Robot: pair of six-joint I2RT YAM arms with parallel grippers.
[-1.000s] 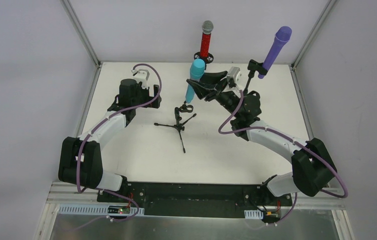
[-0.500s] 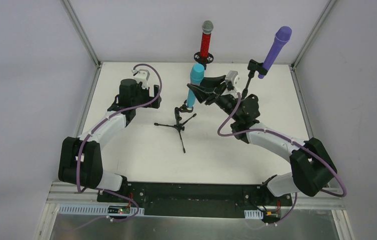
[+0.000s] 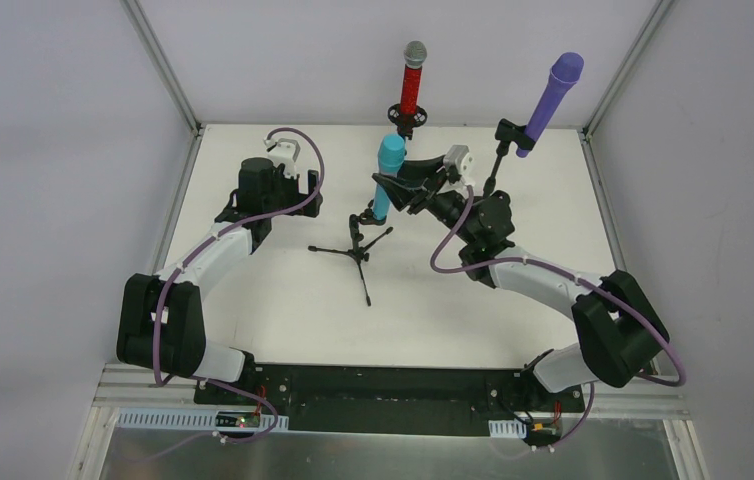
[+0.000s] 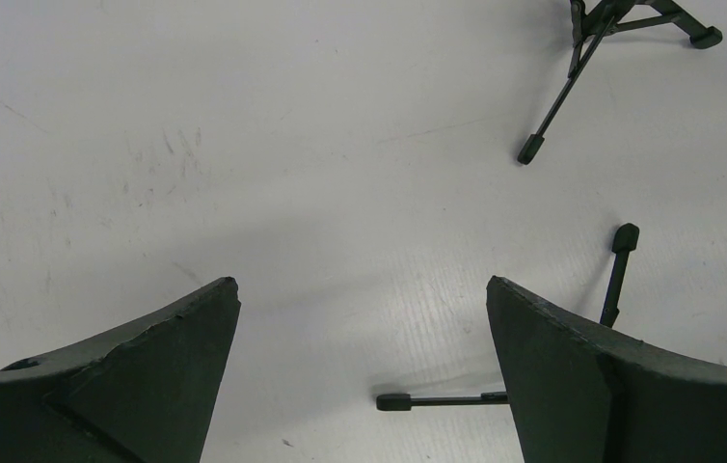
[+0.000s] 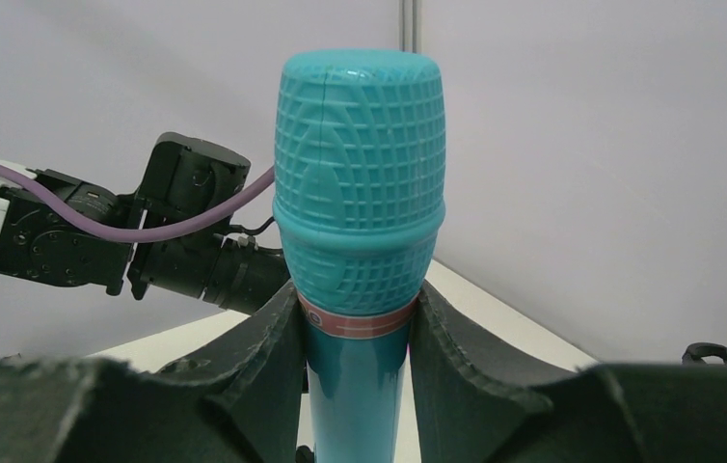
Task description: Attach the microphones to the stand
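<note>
The stiff, likely light cyan mic (image 5: 360, 193) is gripped by the right tool (image 5: 358, 301) at its pink ring (image 5: 358, 324); the left tool (image 4: 361, 285) is spread wide.

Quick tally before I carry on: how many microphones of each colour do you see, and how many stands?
red microphone: 1
cyan microphone: 1
purple microphone: 1
stands: 3, namely the back stand, the right stand and the centre tripod stand
Total: 6
</note>
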